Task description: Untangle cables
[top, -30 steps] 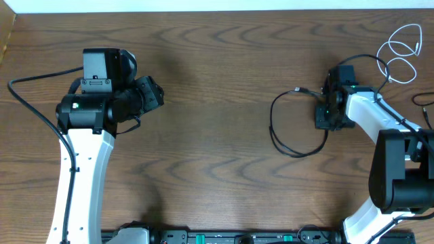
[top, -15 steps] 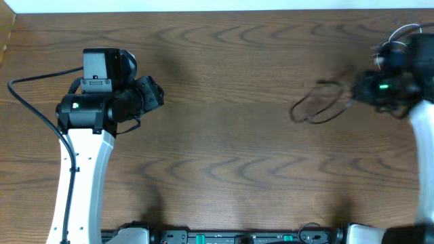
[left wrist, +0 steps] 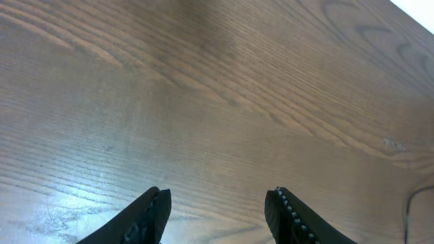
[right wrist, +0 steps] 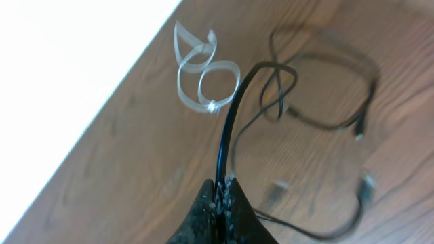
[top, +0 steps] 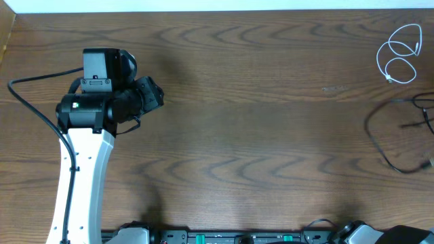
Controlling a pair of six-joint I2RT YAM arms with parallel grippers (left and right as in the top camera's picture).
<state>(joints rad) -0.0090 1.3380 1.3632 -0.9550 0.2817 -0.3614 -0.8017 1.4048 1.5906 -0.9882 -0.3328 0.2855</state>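
We logged the right tool (right wrist: 222,192) pinched shut on the thin black flexible cable (right wrist: 226,135). The cable ran away from its tips in loose loops over the brown wood-grain surface (top: 244,135) at the right edge. The thin white coiled cable (top: 397,57) lay at the far right corner, beyond those loops and apart from them in the overhead view. The left tool (left wrist: 218,200) stood half open and empty, well off to the left, so the right arm was nearer. Overhead, the frame cut off the right arm and part of the black cable, and we could not make out its plug.
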